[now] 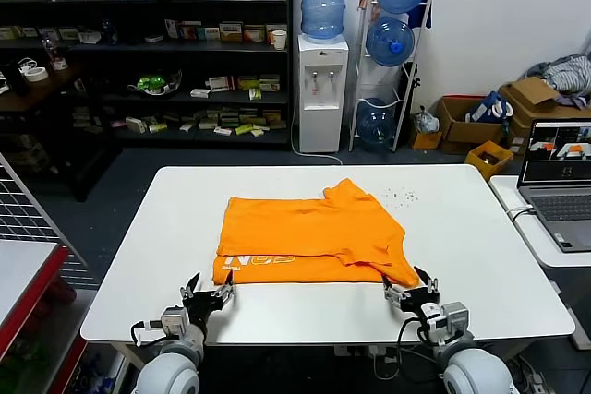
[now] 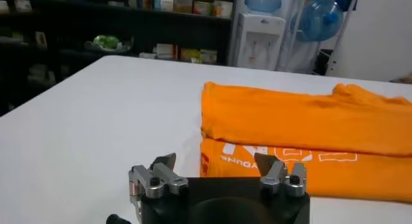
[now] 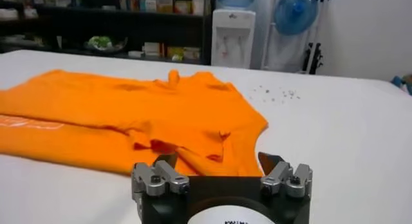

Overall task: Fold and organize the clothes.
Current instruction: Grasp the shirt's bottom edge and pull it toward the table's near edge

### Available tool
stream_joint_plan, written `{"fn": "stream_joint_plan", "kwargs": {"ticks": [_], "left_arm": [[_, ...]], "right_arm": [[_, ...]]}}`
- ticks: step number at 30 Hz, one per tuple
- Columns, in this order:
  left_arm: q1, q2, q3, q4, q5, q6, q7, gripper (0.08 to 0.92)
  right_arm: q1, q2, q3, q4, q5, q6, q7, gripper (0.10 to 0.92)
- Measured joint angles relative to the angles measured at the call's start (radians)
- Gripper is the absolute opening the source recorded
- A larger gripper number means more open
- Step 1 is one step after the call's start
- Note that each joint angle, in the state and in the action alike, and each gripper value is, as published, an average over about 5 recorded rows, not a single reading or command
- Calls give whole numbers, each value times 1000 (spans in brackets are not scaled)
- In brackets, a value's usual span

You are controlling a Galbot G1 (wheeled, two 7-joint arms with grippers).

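T-shirt (image 1: 309, 232) lies folded on table (image 1: 480, 237); left pincer (image 1: 207, 297) and right pincer (image 1: 413, 294) spread at its near edge.

Folded orange T-shirt (image 1: 309, 239) on white table (image 1: 462, 228), left tool (image 1: 207, 295) and right tool (image 1: 409, 291) — both spread — at its near corners

white block lettering on the orange t-shirt (image 2: 302, 138) is cut off by the fold, unreadable.

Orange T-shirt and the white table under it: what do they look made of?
Orange short-sleeved T-shirt: soft matte knit, likely cotton; it creases and drapes limply, with white printed lettering. White rectangular table: smooth, faintly glossy hard top, probably laminate; the core cannot be told.
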Motion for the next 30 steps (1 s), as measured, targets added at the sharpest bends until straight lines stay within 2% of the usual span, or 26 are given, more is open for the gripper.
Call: {"fn": "stream_joint_plan", "kwargs": {"ticks": [3,5,10,13,26,30], "left_arm": [[0,-6,-4,10,3,-3,3,823],[-1,-9,-5,17,5,-5,3,823],[-3,-18,-4,31,12,-8,2,806],[-3,-22,-2,35,17,-8,0,741],[-2,-30,-1,45,26,-19,-7,360],[-3,-31,-2,47,27,-22,-10,247]], "right_arm": [[1,1,5,-14,5,0,-3,811],[2,1,8,-22,8,-1,-5,775],[3,-3,14,-39,14,-2,-12,639],[0,-3,17,-45,17,-1,-16,543],[-4,-5,24,-49,19,11,-20,162],[-10,-11,29,-45,27,14,-17,124]]}}
